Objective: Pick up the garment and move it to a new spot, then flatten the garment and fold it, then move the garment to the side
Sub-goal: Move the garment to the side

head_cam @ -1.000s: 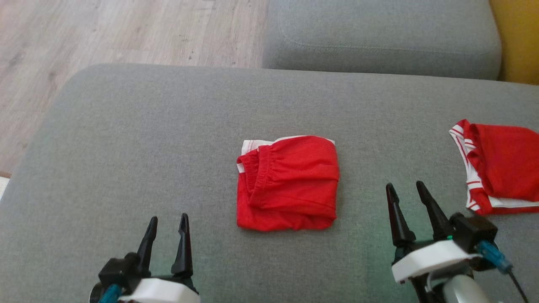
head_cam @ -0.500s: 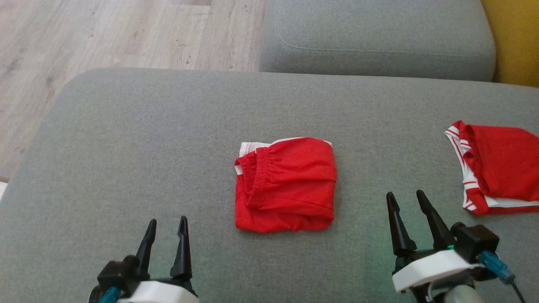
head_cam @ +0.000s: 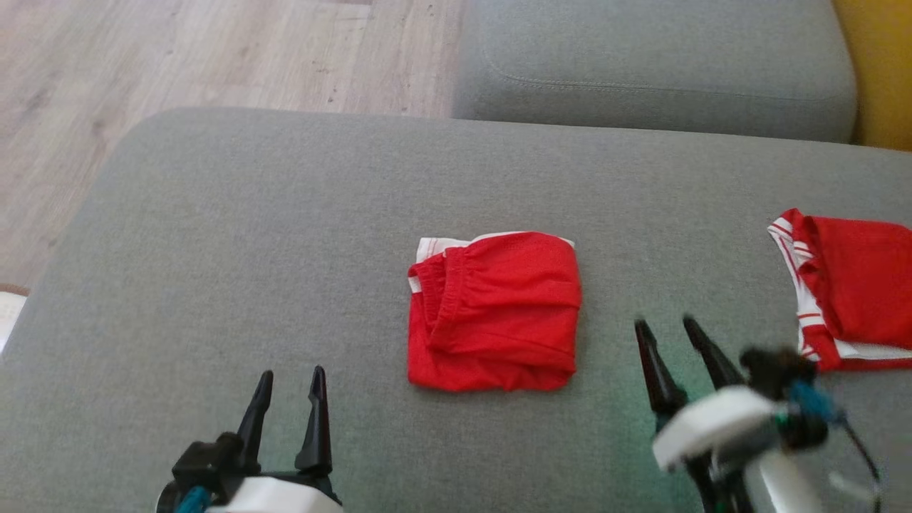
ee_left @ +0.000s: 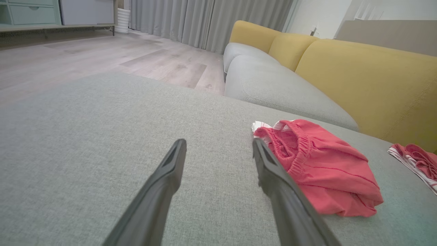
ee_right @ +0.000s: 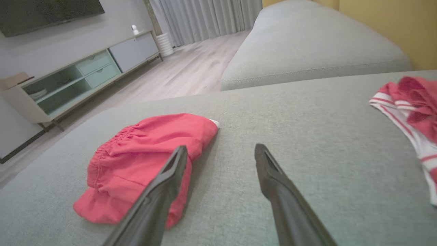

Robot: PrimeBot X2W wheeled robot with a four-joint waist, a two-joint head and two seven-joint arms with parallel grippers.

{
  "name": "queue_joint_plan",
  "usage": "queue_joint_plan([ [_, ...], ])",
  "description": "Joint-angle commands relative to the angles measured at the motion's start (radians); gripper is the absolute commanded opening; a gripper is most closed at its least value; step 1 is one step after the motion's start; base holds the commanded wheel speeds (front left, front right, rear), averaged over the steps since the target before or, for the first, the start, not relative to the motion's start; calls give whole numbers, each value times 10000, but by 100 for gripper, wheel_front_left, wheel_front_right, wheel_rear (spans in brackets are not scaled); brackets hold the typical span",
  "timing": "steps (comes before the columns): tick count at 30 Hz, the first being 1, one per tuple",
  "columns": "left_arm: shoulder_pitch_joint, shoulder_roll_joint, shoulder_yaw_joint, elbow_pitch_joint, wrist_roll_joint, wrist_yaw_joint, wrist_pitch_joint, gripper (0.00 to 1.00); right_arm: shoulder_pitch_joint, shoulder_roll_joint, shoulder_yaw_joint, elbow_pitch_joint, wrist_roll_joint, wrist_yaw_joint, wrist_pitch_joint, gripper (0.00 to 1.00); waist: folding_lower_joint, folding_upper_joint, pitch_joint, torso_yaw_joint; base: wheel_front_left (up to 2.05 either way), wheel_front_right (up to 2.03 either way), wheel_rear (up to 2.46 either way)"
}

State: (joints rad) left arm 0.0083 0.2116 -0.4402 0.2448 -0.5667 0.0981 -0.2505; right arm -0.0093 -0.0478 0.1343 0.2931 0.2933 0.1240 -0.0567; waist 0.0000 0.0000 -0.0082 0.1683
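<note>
Pale wooden floor (head_cam: 142,64) runs along the far left, beside the large grey cushion (head_cam: 235,235) that carries everything. At the lower left the left arm's jaws stand released and empty, the two dark fingers (head_cam: 314,427) parted and pointing up the head view over bare cushion. The garment (head_cam: 494,311), a pair of red shorts folded into a compact square, lies near the middle of the cushion. Its gathered elastic waistband is turned toward the left, and a strip of white trim shows along the far edge. It sits ahead of and to the right of the left jaws, well apart from them. In the left wrist view it lies just past the tip of the right-hand finger. The right arm's jaws, blurred in the head view, are also released and hold nothing. They are near the garment's lower right corner and beside it, not around it. In the right wrist view the left-hand finger crosses in front of the red cloth, and whether it touches cannot be told. Farther right, at the cushion's edge, lies a second red garment (head_cam: 855,285) with white striped trim. Beyond it are another grey cushion (head_cam: 655,64) and a yellow backrest (head_cam: 883,71).
</note>
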Motion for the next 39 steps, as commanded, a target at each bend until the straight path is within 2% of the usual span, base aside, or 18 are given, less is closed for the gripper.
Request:
queue_joint_plan([
  [1, -370, 90, 280, -340, -13, 42, -55, 100, -1031, -24, 281, -247, 13, 67, 183, 100, 0, 0, 72, 93, 0, 0, 0],
  [7, -566, -128, 188, -394, -1, -17, -71, 100, -2745, -24, 220, 1114, 402, 67, 1734, 100, 0, 0, 466, 687, 0, 0, 0],
  [10, -671, -354, 257, -413, -50, -148, -91, 100, -3542, -24, 119, 2298, 598, 67, 2746, 100, 0, 0, 760, 1188, 0, 0, 0],
  [16, -748, -548, 505, -402, 53, -255, -107, 100, -4193, -24, 96, 3413, 532, 67, 3926, 100, 0, 0, 1078, 1677, 0, 0, 0],
  [17, -751, -582, 560, -419, 88, -280, -108, 100, -4267, -24, 80, 3489, 507, 67, 3977, 93, 0, 0, 1118, 1711, 0, 0, 0],
  [18, -749, -620, 616, -434, 126, -303, -109, 100, -4332, -24, 71, 3539, 501, 67, 3993, 47, 0, 0, 1149, 1724, 0, 0, 0],
  [20, -728, -695, 730, -467, 208, -336, -109, 100, -4462, -24, 107, 3571, 509, 67, 3989, 20, 0, 0, 1217, 1685, 0, 0, 0],
  [21, -714, -732, 757, -478, 255, -372, -110, 100, -4520, -24, 137, 3543, 507, 67, 3948, 0, 0, 0, 1239, 1626, 0, 0, 0],
  [24, -708, -809, 765, -504, 375, -457, -110, 100, -4612, -24, 205, 3439, 465, 67, 3879, 0, 0, 0, 1282, 1438, 0, 0, 0],
  [28, -764, -997, 656, -547, 583, -645, -111, 100, -4694, -25, 140, 3035, 81, 67, 3822, 0, 0, 0, 1417, 740, 0, 0, 0],
  [33, -1021, -1131, 496, -624, 817, -797, -111, 100, -4572, -207, -6, 2021, -302, 67, 4148, 0, 0, 0, 1804, -624, 0, 0, 0],
  [39, -1580, -988, 483, -726, 1075, -847, -91, 100, -4278, -664, -303, 570, -345, 67, 4495, 0, 0, 0, 2450, -2421, 0, 0, 0],
])
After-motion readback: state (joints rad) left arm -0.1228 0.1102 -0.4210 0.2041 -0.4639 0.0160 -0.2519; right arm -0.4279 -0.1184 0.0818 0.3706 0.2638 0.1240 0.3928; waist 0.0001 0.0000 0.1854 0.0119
